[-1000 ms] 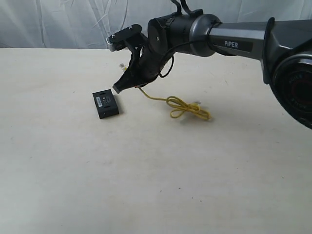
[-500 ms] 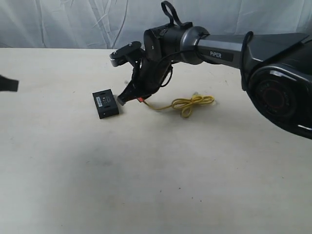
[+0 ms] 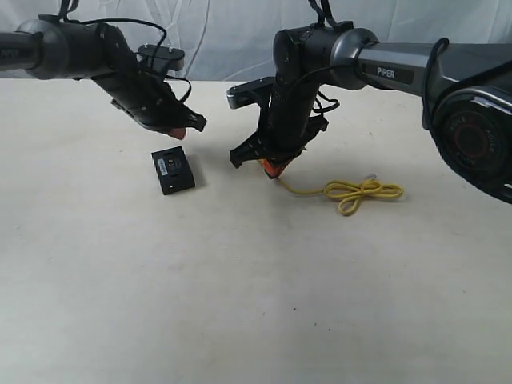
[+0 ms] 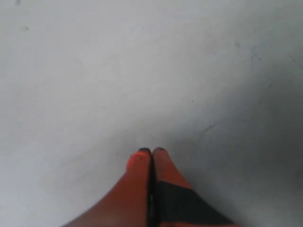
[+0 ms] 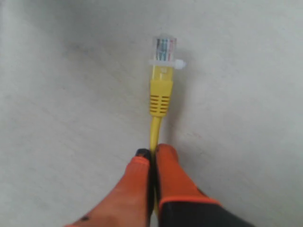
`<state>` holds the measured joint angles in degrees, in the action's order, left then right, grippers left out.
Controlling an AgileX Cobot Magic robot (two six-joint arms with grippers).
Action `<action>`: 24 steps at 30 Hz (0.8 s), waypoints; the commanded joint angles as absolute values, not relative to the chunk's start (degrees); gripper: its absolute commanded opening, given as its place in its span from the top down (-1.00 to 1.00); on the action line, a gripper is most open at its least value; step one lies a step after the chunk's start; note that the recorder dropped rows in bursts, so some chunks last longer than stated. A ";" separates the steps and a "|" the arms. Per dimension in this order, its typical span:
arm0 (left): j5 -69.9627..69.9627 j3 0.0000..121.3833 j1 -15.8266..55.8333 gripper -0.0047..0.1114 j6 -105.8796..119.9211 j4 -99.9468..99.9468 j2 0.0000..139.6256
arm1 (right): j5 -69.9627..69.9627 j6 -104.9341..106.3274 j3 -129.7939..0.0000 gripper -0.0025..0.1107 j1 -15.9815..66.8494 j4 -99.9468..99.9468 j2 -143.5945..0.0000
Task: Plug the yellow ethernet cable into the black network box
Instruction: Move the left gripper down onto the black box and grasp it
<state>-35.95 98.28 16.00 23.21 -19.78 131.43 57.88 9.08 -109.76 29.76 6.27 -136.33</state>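
Observation:
The black network box (image 3: pixel 173 170) lies flat on the table, pale label up. My left gripper (image 3: pixel 194 124) (image 4: pixel 151 152) hovers just above and behind the box, shut, with nothing between its orange fingers. To the right of the box, my right gripper (image 3: pixel 268 166) (image 5: pixel 152 152) is shut on the yellow ethernet cable (image 5: pixel 160 92) a short way behind its clear plug (image 5: pixel 163 47), which sticks out past the fingertips over bare table. The rest of the cable trails right to its looped knot (image 3: pixel 360 192). The box does not show in either wrist view.
The pale tabletop (image 3: pixel 240 288) stretches wide around the box and cable. A white cloth backdrop (image 3: pixel 216 40) hangs behind the far edge. The right arm's large base joint (image 3: pixel 476 120) fills the right side.
The left arm has swung in from the left and now hangs over the box. My right gripper has pulled back to the right, away from the box, dragging the cable and its knot along.

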 commanded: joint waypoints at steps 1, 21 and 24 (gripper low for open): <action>-41.16 98.96 16.47 0.92 22.98 -20.29 132.69 | 58.14 8.97 -110.10 0.97 29.02 5.70 -135.50; -52.72 89.64 14.11 0.92 28.81 -21.75 115.54 | 65.99 13.88 -109.97 0.97 29.28 6.41 -132.71; -51.50 86.20 11.29 0.92 28.88 -22.09 115.08 | 67.20 16.79 -109.97 0.97 30.43 8.07 -131.53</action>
